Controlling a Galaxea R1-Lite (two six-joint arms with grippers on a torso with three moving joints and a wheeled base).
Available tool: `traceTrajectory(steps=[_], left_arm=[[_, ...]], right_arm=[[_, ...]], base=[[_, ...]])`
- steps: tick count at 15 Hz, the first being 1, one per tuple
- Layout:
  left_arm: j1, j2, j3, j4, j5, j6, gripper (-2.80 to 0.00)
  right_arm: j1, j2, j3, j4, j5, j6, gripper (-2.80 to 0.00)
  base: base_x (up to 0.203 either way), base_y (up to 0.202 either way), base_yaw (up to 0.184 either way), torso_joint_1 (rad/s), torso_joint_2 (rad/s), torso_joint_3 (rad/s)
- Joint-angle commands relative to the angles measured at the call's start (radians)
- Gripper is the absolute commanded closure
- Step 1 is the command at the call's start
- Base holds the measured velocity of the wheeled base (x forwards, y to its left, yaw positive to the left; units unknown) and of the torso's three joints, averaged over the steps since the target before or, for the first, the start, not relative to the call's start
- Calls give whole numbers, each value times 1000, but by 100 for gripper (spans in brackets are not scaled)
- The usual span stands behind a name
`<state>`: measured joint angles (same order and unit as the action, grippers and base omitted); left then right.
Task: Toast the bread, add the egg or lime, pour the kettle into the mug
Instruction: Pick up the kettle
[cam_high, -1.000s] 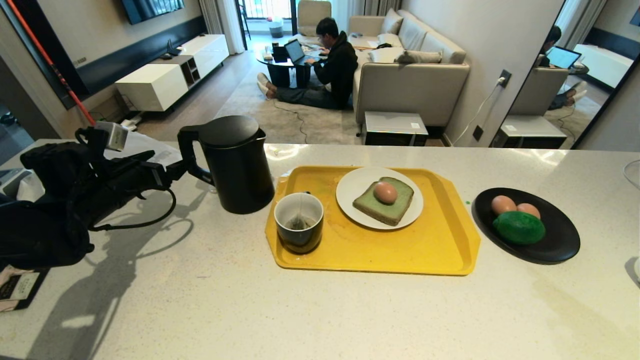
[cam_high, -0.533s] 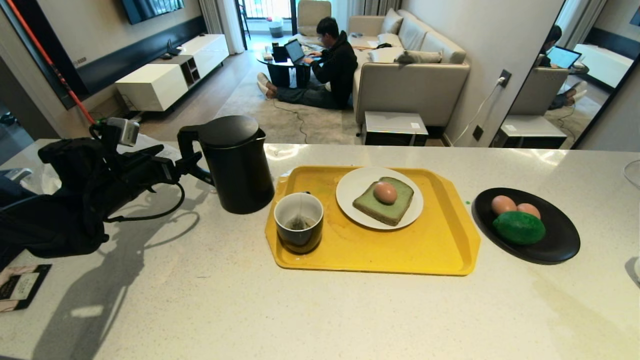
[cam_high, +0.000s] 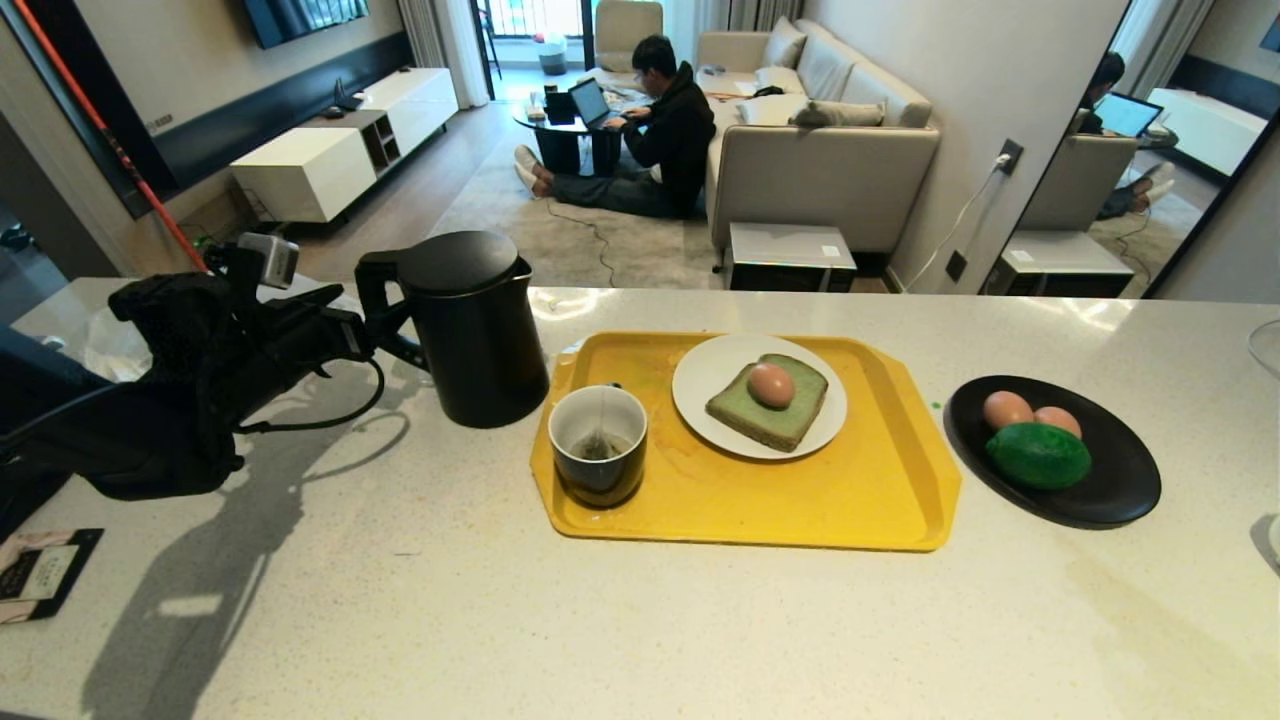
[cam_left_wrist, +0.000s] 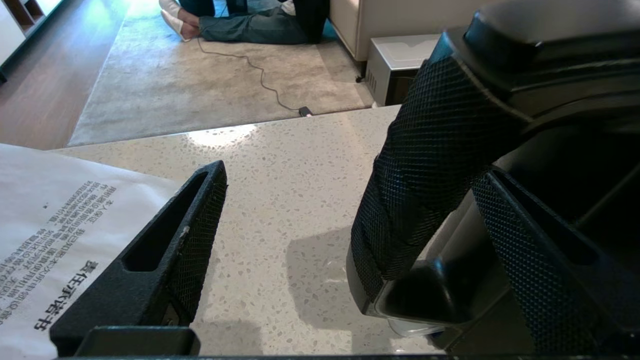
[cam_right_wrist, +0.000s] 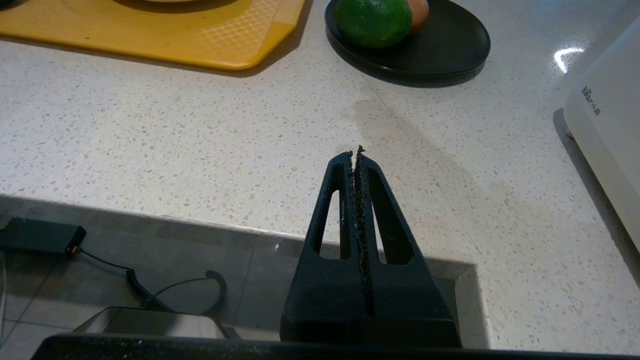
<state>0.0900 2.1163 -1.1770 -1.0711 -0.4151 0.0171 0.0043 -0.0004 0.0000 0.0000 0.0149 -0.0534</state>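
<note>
A: Where does the kettle (cam_high: 470, 325) stand relative to the left tool (cam_high: 375, 335)?

B: It sits on the table (cam_high: 640, 620), just left of the yellow tray (cam_high: 860, 500), its loop handle (cam_high: 380, 310) turned toward the robot's left. The left tool comes in level from that side, and its tips are at the handle.

A: Is it gripping?

B: No. In the left wrist view the 2 fingers (cam_left_wrist: 165, 260) are spread wide. The handle's upright bar (cam_left_wrist: 430, 190) lies between them, close to 1 finger, with a clear gap to the other. The tool is released, nothing held.

A: So the axis matters.

B: Yes. The bar runs roughly top to bottom, and the fingers straddle it from either side, so closing should clamp across it. The tool looks off-centre, so a small shift may help before it squeezes.

A: And the right tool (cam_right_wrist: 356, 155)?

B: Clenched on nothing, parked over the table's near edge, well away from the kettle. The left arm is clearly the nearer one.

A: The rest?

B: The mug (cam_high: 598, 443) stands on the tray's near-left corner, just right of the kettle, a tea bag inside. The bread (cam_high: 768, 402) lies on a white plate (cam_high: 700, 385) with 1 egg (cam_high: 771, 384) on top. The lime (cam_high: 1038, 455) rests on a black plate (cam_high: 1120, 500) to the right beside 2 eggs. Pouring appears to be the step left.
</note>
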Motion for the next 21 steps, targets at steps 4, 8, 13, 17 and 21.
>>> traceTrajectory(steps=[4,8,13,17,21], left_arm=[[-10,20,-59,37,-4,0,-280],[-11,34,-99,74,-4,1,-280],[-19,48,-130,99,-4,1,0],[-24,68,-187,115,-4,1,0],[-26,54,-185,108,-4,-6,0]], right_arm=[[0,0,2,0,0,0,0],[0,0,2,0,0,0,0],[0,0,2,0,2,0,0],[0,0,2,0,0,0,0],[0,0,2,0,0,0,0]], base=[[0,0,0,0,0,0],[0,0,0,0,0,0],[0,0,0,0,0,0],[0,0,0,0,0,0],[0,0,0,0,0,0]])
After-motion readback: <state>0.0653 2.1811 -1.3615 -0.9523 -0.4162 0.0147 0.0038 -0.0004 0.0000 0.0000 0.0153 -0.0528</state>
